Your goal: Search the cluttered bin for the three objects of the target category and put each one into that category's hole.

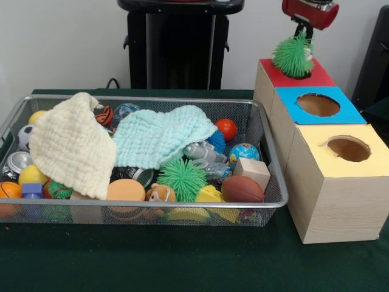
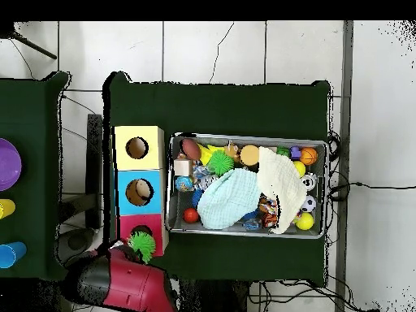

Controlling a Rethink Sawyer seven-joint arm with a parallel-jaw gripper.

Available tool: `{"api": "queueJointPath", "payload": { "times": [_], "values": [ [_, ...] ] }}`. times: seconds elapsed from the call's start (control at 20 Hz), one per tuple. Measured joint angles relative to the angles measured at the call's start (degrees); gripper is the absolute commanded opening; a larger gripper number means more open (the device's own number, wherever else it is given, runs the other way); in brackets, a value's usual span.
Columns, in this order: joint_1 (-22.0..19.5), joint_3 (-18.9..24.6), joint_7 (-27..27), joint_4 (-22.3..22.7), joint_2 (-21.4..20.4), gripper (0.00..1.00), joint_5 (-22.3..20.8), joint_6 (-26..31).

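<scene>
A green spiky ball (image 1: 293,56) hangs right over the hole of the red-topped box (image 1: 320,76), hiding the hole. My gripper (image 1: 302,41) comes down from the top right and is shut on that ball, its tips buried in the spikes. In the overhead view the same ball (image 2: 143,242) sits over the red box (image 2: 122,228), by the red arm (image 2: 122,283). A second green spiky ball (image 1: 182,178) lies in the wire bin (image 1: 152,205), near its front middle. A smaller green spiky thing (image 1: 59,190) shows at the bin's front left.
A blue-topped box (image 1: 343,114) and a yellow-topped box (image 1: 316,155), each with an open round hole, stand in a row with the red one. In the bin, a cream cloth (image 1: 73,146) and a pale teal cloth (image 1: 161,137) cover balls, cans and blocks.
</scene>
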Motion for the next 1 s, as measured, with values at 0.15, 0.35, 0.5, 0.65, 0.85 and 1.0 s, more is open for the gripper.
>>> {"api": "queueJointPath", "payload": {
  "times": [0.15, 0.35, 0.5, 0.65, 0.85, 1.0],
  "values": [
    [-0.1, 0.0, 0.0, 0.0, 0.6, 0.00, 0.5, -0.8],
    [-0.1, 0.0, 0.0, -0.3, 1.1, 0.00, 1.4, -0.9],
    [0.0, 0.0, 0.0, -0.7, 1.6, 0.00, 2.2, -0.9],
    [0.6, -0.1, 0.0, -1.5, 2.4, 0.00, 3.3, -0.9],
    [2.4, -0.7, 0.2, -3.0, 3.6, 0.00, 4.7, -0.9],
    [4.4, -1.8, 0.9, -4.8, 4.8, 0.00, 5.5, -0.9]
  ]
}}
